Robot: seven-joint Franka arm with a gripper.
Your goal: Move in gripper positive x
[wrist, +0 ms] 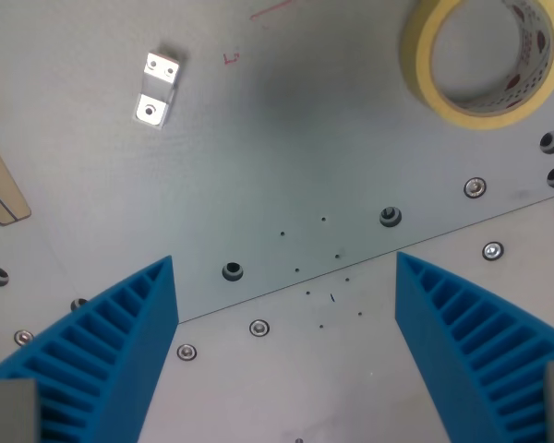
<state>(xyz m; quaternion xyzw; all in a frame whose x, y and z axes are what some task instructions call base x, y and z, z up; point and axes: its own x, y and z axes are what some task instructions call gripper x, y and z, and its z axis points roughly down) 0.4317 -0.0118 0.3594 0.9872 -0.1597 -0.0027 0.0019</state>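
table: grey metal plate point(286, 138) fills my whole wrist view, with a seam running diagonally and screws and holes scattered around it
gripper: point(286, 314) blue ribbed fingers point(111, 351) spread wide apart, nothing between them, just bare plate underneath
tape roll: yellowish masking tape point(485, 60) lying flat at the wrist view's top right
wood strip: point(2, 189) poking in at the left edge
bracket: small shiny metal bracket point(157, 89) upper left, well apart from the tape

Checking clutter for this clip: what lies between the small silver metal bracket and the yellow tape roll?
In the wrist view, only bare grey metal plate lies between the small silver metal bracket and the yellow tape roll, apart from faint red pen marks.
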